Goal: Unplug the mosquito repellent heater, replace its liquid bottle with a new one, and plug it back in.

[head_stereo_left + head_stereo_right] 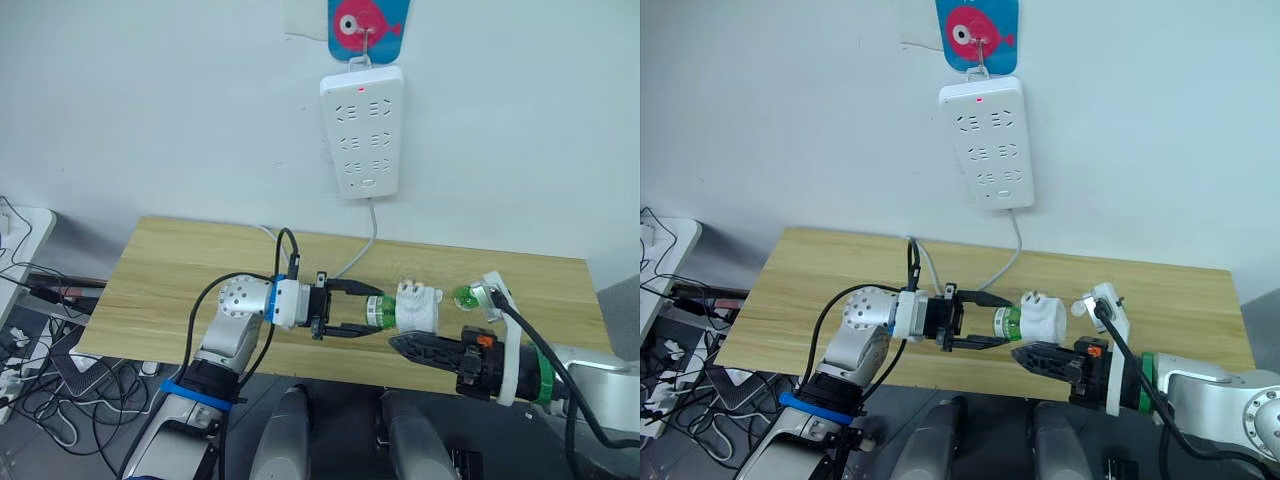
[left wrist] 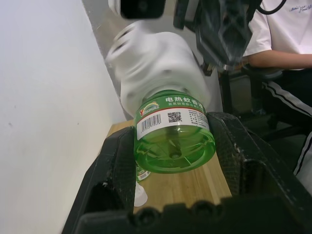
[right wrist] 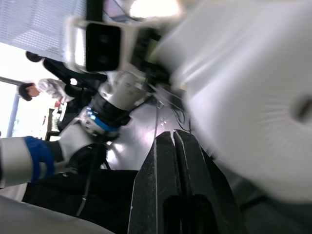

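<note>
The white mosquito repellent heater (image 1: 420, 307) is unplugged and held well above the wooden table (image 1: 180, 280), with its green liquid bottle (image 1: 381, 312) still attached. My left gripper (image 1: 368, 312) is shut on that bottle, one black finger on each side (image 2: 117, 165). My right gripper (image 1: 397, 343) lies just below and in front of the heater, its two fingers (image 3: 168, 185) pressed together with nothing between them. The heater (image 3: 253, 97) looms close beside them. A second small green bottle (image 1: 463, 296) sits on the table by my right wrist.
A long white power strip (image 1: 362, 130) with a red light hangs on the wall under a fish hook, its cable trailing onto the table. Cables clutter the floor at the left. A seated person in a white shirt (image 2: 287, 34) is beyond the table.
</note>
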